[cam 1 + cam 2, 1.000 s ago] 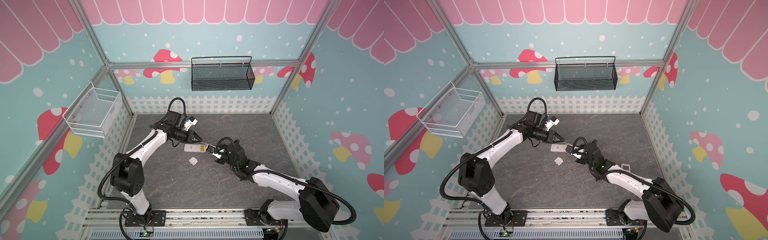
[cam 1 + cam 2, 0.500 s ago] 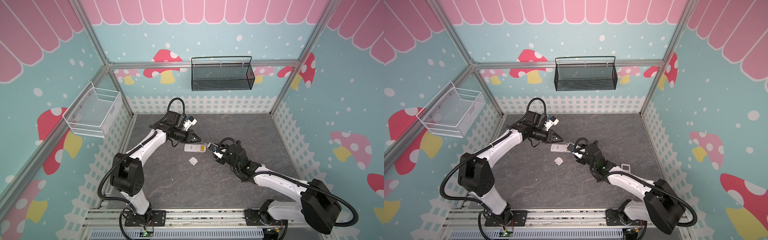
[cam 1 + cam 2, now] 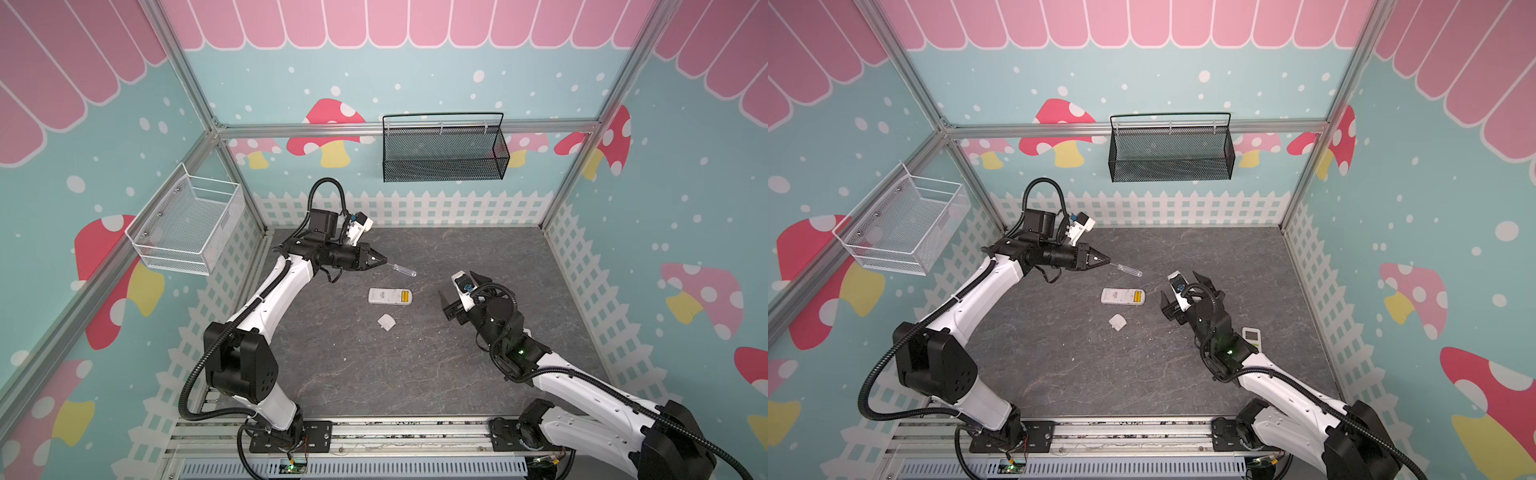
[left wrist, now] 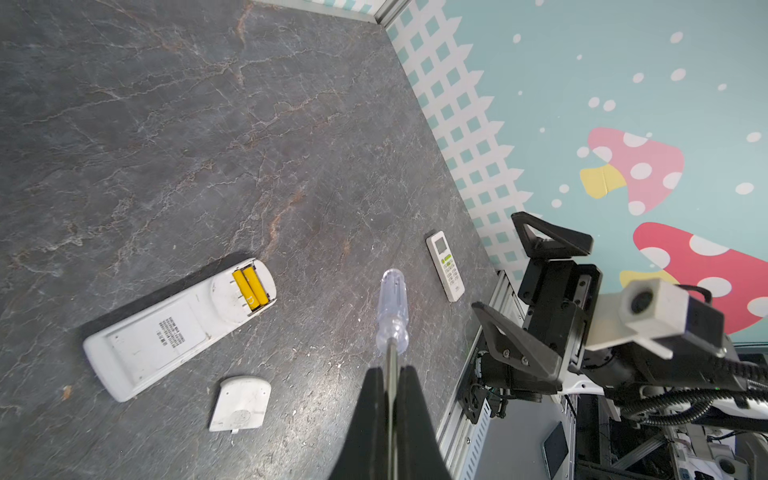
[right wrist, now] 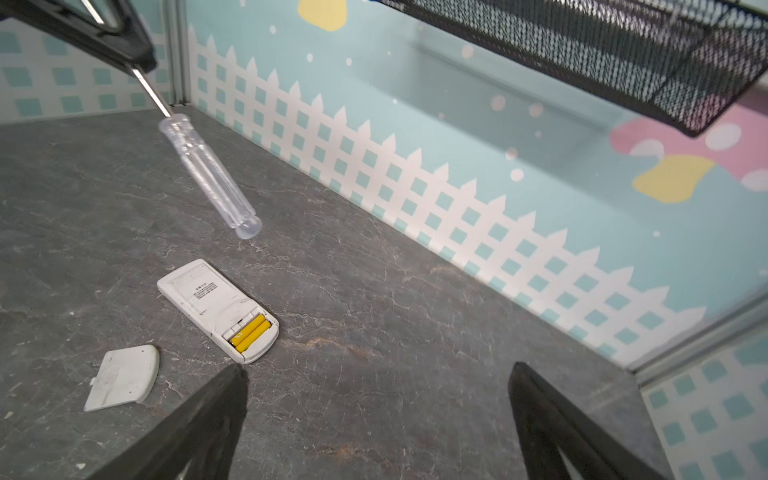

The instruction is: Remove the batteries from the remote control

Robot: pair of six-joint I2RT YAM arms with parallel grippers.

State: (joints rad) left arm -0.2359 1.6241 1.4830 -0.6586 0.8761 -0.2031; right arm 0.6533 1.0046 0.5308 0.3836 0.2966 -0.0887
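Note:
The white remote control [image 3: 384, 296] [image 3: 1117, 296] lies face down mid-table with its compartment open. Two yellow batteries [image 3: 405, 296] [image 4: 250, 289] [image 5: 249, 331] sit side by side inside it. Its loose cover [image 3: 386, 322] [image 5: 122, 377] lies beside it. My left gripper [image 3: 384, 261] [image 4: 391, 370] is shut on the metal shaft of a screwdriver, whose clear handle [image 3: 405, 270] [image 4: 392, 311] [image 5: 208, 174] hangs above the table behind the remote. My right gripper [image 3: 1179, 285] [image 5: 379, 370] stands wide open and empty, to the right of the remote's battery end.
A second small remote [image 3: 1252, 337] [image 4: 445, 266] lies face up near the right fence, beside my right arm. A black mesh basket [image 3: 442, 153] hangs on the back wall. On the left wall hangs a white wire basket [image 3: 187, 228].
My right gripper has opened wide and drawn back to the right, away from the remote and the screwdriver's handle. The left jaws have closed fully on the shaft.

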